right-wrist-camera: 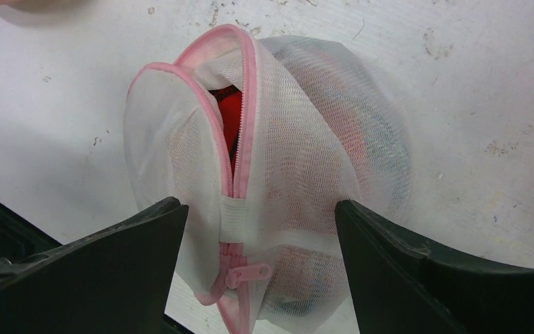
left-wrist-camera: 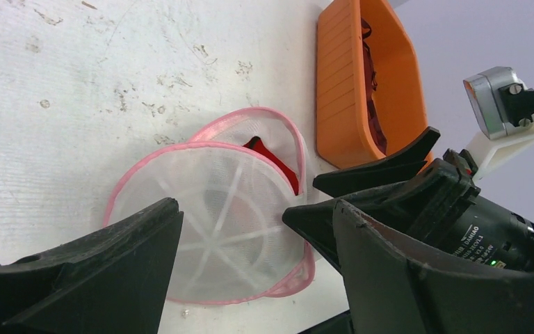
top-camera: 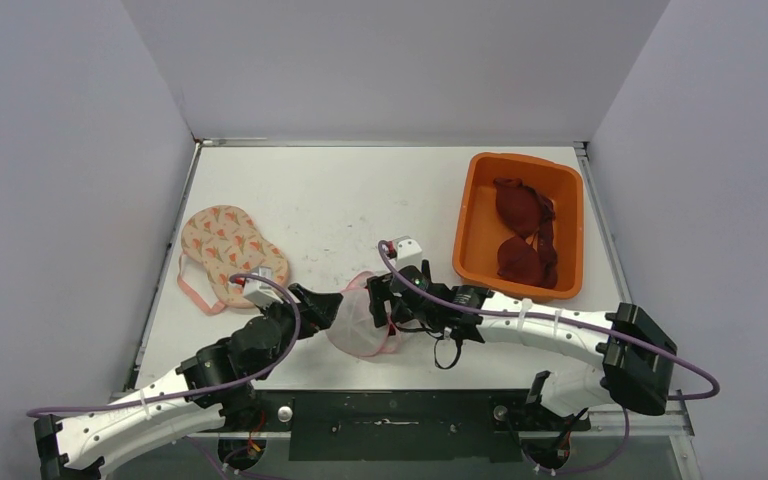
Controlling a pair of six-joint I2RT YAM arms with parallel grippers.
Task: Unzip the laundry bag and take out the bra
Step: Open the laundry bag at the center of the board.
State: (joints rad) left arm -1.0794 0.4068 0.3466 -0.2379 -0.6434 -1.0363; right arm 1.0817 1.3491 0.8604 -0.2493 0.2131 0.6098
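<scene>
Finding one: the laundry bag [top-camera: 360, 322], white mesh with pink trim, lies on the table [top-camera: 360, 190] at lower centre of the top view, between your two arms.

Finding two: its zipper is partly undone. In the right wrist view the pink zipper pull [right-wrist-camera: 247, 273] sits low in the frame, and the seam gapes above it. The red bra [right-wrist-camera: 231, 115] shows through that gap and is inside the bag.

Finding three: your left gripper [left-wrist-camera: 229, 209] has its jaws wide, with the bag between and beyond the fingertips and nothing held. Your right gripper [right-wrist-camera: 259, 205] is also spread wide, straddling the zipper end, and no pinch is evident.

Also noted: an orange bin [top-camera: 470, 200] with dark red garments at right, and a patterned bra [top-camera: 225, 245] at left.
</scene>
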